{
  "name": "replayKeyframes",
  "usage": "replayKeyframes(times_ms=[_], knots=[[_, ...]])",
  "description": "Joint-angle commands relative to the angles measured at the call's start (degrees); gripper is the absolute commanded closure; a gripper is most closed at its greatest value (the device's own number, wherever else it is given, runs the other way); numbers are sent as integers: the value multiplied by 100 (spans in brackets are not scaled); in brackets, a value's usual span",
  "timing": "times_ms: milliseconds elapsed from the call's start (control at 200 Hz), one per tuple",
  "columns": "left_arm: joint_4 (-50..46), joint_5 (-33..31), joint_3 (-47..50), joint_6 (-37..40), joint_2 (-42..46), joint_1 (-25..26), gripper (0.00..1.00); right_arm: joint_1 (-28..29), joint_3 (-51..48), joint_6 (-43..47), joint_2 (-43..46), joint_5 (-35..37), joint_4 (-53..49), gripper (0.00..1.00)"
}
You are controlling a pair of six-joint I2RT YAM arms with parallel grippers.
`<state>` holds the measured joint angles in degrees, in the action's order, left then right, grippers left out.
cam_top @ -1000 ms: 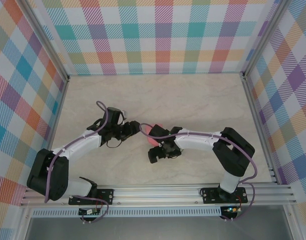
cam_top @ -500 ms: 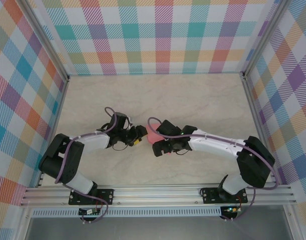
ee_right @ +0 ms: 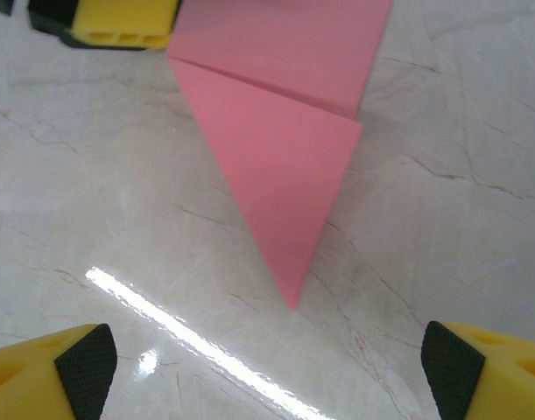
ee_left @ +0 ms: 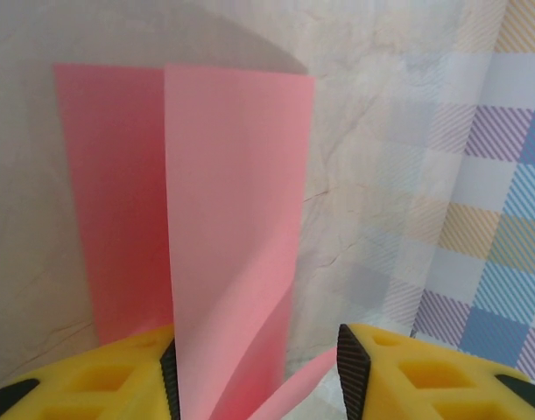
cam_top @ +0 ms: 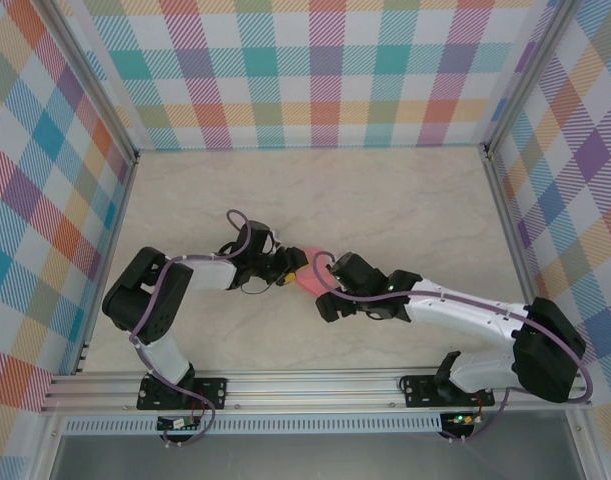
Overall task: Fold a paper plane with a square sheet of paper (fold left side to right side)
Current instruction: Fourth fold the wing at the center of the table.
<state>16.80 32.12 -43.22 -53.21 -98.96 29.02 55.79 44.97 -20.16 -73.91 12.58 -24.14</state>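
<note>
The square sheet of paper (cam_top: pixel 307 277) lies mid-table, salmon pink and folded to a narrow pointed shape. In the right wrist view its pointed tip (ee_right: pixel 292 297) faces my right gripper (ee_right: pixel 267 372), which is open and hovers just short of the tip with nothing between its pads. My right gripper (cam_top: pixel 323 292) sits just right of the paper. My left gripper (cam_top: pixel 288 268) is at the paper's left end. In the left wrist view a raised pink flap (ee_left: pixel 232 219) stands between the jaws of the left gripper (ee_left: pixel 254 376). The flap leans on the left pad (ee_left: pixel 169 381), and the right pad (ee_left: pixel 353 372) stands apart.
Bare marble tabletop (cam_top: pixel 385 200) surrounds the paper. Plaid walls (cam_top: pixel 315 70) with aluminium rails close the back and both sides. One yellow finger of the left gripper (ee_right: pixel 109 22) shows at the top left of the right wrist view.
Both grippers have changed place: the left moved right and its jaws narrowed around the raised flap, while the right shifted up and right.
</note>
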Motion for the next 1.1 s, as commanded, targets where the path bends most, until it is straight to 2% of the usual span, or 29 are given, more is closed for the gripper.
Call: replayKeyframes(times_ms=[0,150,360,830,1095], knots=[[191,83,-122,-103,-16,78,54,254,12,427,-278,17,657,12],[126,51,-144,-158,99,78,54,589,351,691,-1079,493,885,18],[-86,-1,-251,-262,181,78,52,716,591,844,-1753,1244,1091,25],[-70,110,-399,-496,293,78,51,748,748,770,-2312,1974,1127,39],[-229,68,-418,-420,394,78,50,741,812,602,-2473,2157,993,57]])
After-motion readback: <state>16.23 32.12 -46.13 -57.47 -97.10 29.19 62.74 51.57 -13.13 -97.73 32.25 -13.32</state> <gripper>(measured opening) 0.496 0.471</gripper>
